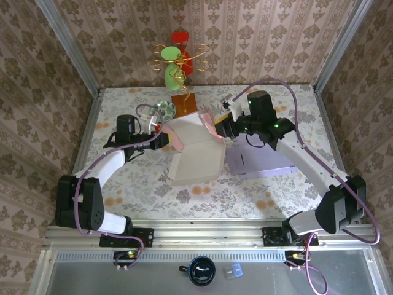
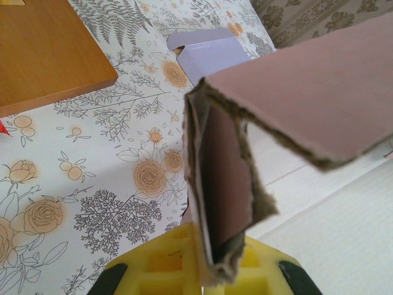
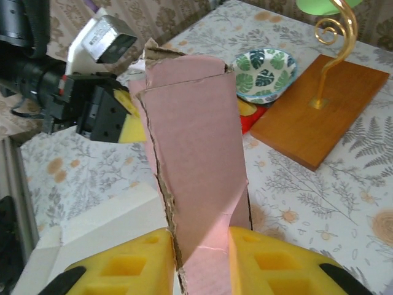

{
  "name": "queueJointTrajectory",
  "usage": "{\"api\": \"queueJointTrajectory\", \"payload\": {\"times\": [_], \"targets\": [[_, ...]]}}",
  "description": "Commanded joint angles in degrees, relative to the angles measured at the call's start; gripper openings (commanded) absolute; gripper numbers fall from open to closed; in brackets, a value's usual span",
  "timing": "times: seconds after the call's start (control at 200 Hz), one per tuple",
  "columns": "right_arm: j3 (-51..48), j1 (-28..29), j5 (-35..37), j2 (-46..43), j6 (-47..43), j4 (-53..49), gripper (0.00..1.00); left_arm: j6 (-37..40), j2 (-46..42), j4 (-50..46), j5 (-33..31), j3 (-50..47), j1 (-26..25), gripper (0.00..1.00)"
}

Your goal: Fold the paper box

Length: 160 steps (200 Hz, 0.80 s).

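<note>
Paper box (image 1: 195, 150): it was held up between the two end effectors, its far part well off the tabletop and its pink-lined walls raised at the far side.
Weight: we judged it light. It was thin card, and one arm could lift it easily.
Stiffness: we took the panels to be stiff across their faces, bending only along the creases. The torn, fuzzy edges suggested soft board that would crush or rip under a hard pinch.
Surface: it looked matte and papery, so we did not expect it to slip between foam pads.
Where to hold: we judged the best hold to be on a flap's free edge, well away from its crease. The crease could then hinge freely while the other arm steadied the opposite wall.
Left end effector (image 2: 218, 270): it was fully shut, its yellow pads (image 2: 153, 267) clamped on the folded wall (image 2: 224, 184), which stood upright out of the jaws. A wider pink panel (image 2: 307, 98) leaned over just above and right of it.
Right end effector (image 3: 202, 258): it was narrowly parted, with the pink flap (image 3: 196, 153) rising upright from between its yellow pads (image 3: 123, 267). We saw no gap on either side, but it was not yet pinching the flap's lower part.
Nearby: a wooden base (image 3: 319, 123) and a leaf-pattern bowl (image 3: 265, 69) sat beyond the right end effector. Both were clear of the flap.
Risk: we thought opposed pulls from the two arms could tear the card at a crease.
</note>
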Motion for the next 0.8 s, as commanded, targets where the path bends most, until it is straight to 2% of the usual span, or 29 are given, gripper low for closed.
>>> {"api": "queueJointTrajectory", "payload": {"times": [0.0,0.125,0.435,0.65,0.795], "targets": [[0.8,1.7,6.3,-0.1,-2.2,-1.0,0.29,1.3,0.1,0.3,2.0,1.6,-0.5,0.0],[0.3,3.1,10.6,-0.1,-2.6,-0.1,0.3,1.8,0.1,-0.2,1.8,1.7,-0.5,0.0],[0.3,7.9,25.4,1.8,-3.4,0.5,0.39,3.3,0.1,-2.3,0.2,1.9,-1.4,0.0],[0.8,10.3,34.4,3.3,-3.3,1.4,0.34,3.8,-0.1,-2.8,-0.3,2.2,-2.0,0.0],[2.5,12.3,42.6,5.1,-0.9,1.2,0.2,3.8,-0.2,-3.1,-1.1,2.3,-2.4,0.0]]}}
